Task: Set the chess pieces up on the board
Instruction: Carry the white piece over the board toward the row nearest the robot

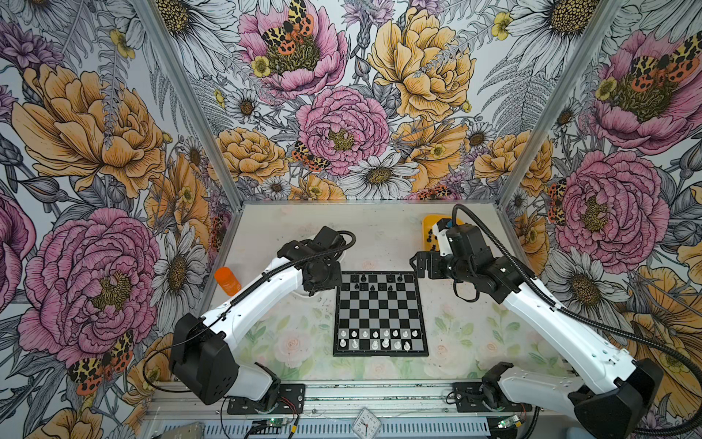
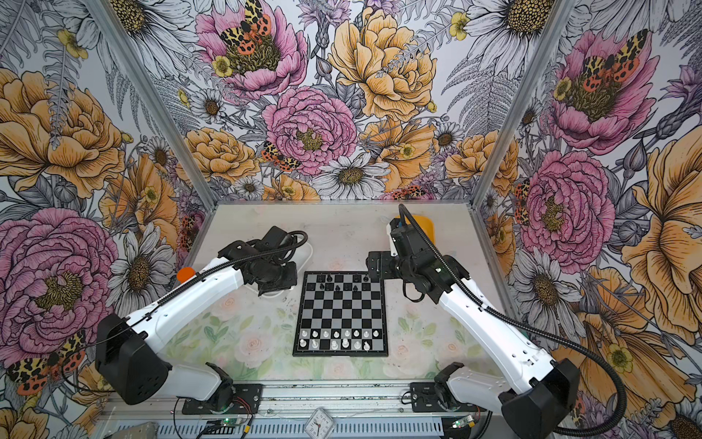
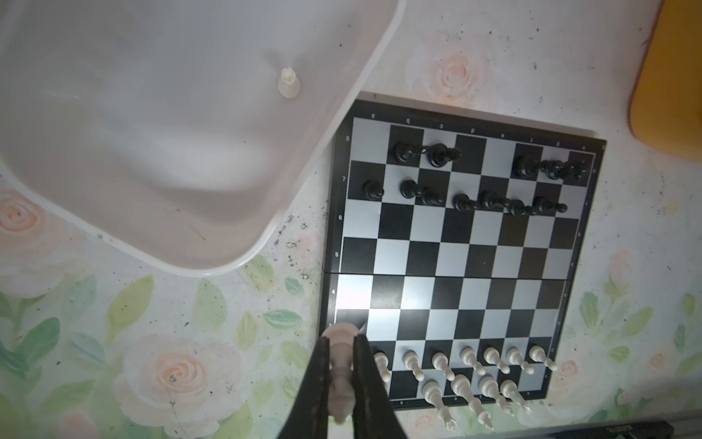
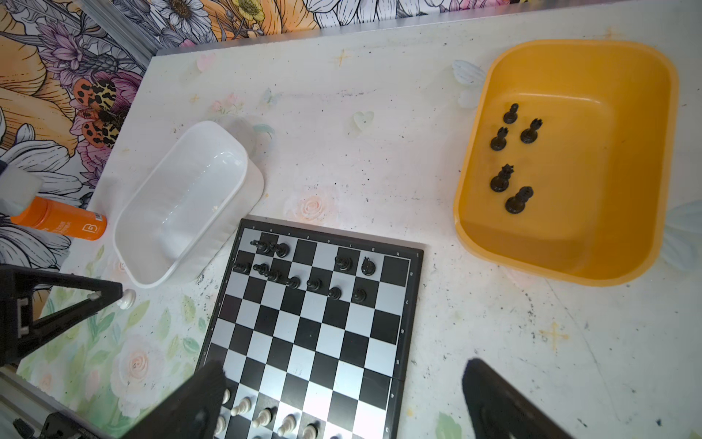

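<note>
as tub [image 4: 178,205] flanks board [image 4: 315,323], bottle [image 4: 62,224] lies beyond.

Black-and-silver checked board [image 1: 380,311], yellow tub [image 4: 626,152]

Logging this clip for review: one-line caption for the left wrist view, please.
Left gripper shut on a white chessman beside the board; a lone chessman stands in the white tub.

Bright, even light fills both top views, stretched by wide-angle distortion at the edges, while the dimmer left wrist view shows a blurred white oblong plastic tub [image 3: 152,133] and glare on the black-and-silver checked chessboard [image 3: 456,262].
</note>
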{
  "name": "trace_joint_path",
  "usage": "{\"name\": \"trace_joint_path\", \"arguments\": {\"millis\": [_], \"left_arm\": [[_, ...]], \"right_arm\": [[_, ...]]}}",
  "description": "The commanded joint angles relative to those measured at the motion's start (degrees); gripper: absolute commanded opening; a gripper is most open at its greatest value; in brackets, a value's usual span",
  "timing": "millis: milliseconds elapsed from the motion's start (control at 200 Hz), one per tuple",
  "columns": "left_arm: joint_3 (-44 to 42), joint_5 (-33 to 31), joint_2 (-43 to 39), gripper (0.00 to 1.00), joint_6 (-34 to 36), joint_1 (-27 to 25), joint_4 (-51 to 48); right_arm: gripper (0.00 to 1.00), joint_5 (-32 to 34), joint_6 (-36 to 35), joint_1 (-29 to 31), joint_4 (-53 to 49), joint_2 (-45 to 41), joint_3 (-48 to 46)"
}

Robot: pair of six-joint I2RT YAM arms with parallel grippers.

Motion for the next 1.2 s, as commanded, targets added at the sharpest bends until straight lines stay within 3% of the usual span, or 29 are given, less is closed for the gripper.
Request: {"name": "trace_joint_path", "arguments": {"millis": [0,335,535,836,1196], "left_arm": [[-2.0,-2.9,-2.5,0.11,-6.9,-4.6,-1.0],[-5.2,-7.7,-3.8,0.11,-20.3,-22.0,-1.2],[-4.4,-11.4,-0.3,0.11,-25.2,-29.1,-1.1],[-4.2,-12.8,6.0,0.11,-29.5,-35.3,-0.6],[-5.8,-11.3,9.1,0.12,-29.8,-36.3,3.1]], "right_arm": [[1.0,-0.8,0.9,0.7,-2.7,-3.7,-1.4],[1.0,-1.6,0.7,1.8,-8.6,-12.3,-4.0],[1.0,-1.3,0.2,2.1,-12.2,-16.4,-4.3],[1.0,-0.8,0.2,2.1,-16.7,-22.2,-5.7],[1.0,0.1,0.4,2.1,-18.8,-24.5,-6.5]]}}
